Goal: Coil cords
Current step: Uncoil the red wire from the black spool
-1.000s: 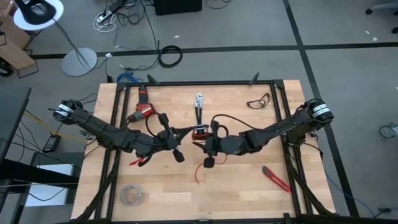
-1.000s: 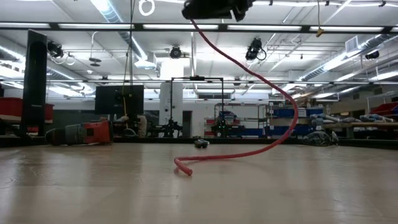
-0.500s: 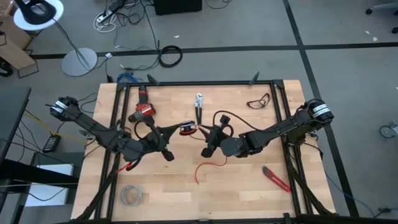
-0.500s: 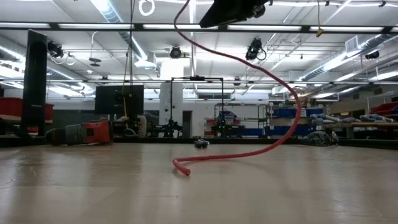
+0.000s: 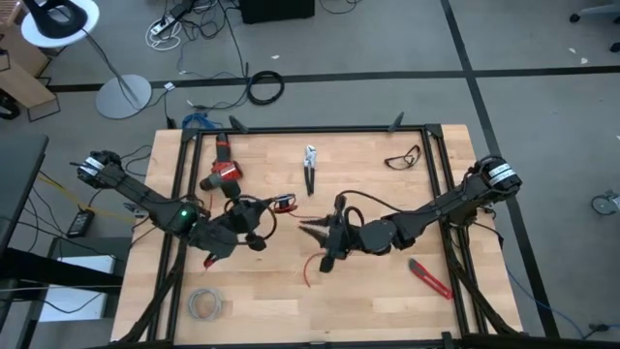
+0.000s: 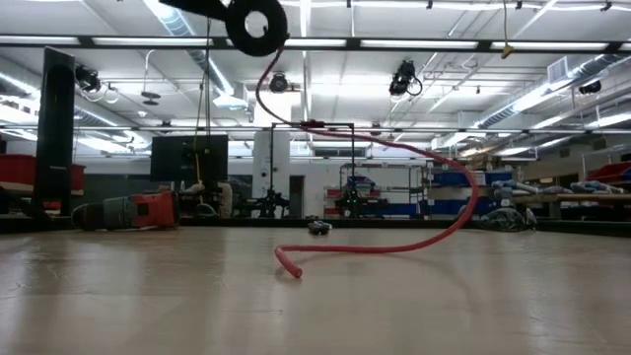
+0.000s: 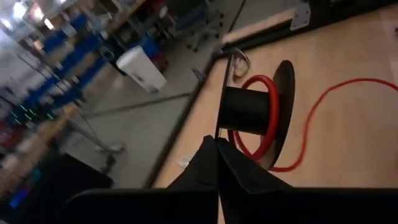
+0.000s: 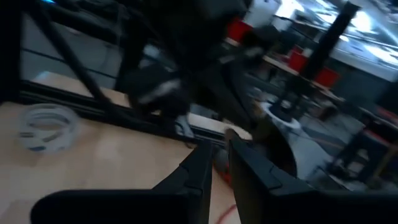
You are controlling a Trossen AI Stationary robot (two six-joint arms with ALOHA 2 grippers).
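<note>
**Red cord ran from a black spool to the tabletop**

Red and very thin, the cord point(image 5: 308, 272) lay partly on the wooden table point(image 5: 387, 301) in the high view, its loose end near the table's middle toward the front. The left gripper point(image 5: 262, 215) was left of centre, the right gripper point(image 5: 327, 260) just right of the cord's end. Pliers point(image 5: 310, 167), safety glasses point(image 5: 403, 157), a red utility knife point(image 5: 429, 278) and a pale wire bundle point(image 5: 204, 304) lay around.

In the low view, the cord point(image 6: 394, 212) hung from a black spool point(image 6: 257, 24) held high, swept in an arc and ended on the table point(image 6: 148, 296).

In the left wrist view, the left gripper point(image 7: 217, 144) was clenched on the spool point(image 7: 252, 112), its fingers pinching one thin flange; a red turn circled the core and the cord point(image 7: 323, 102) trailed onto the wood.

In the right wrist view, the right gripper point(image 8: 219, 155) stood slightly apart; whether it grasped the cord could not be told. The wire bundle point(image 8: 46, 127) lay beyond.
</note>
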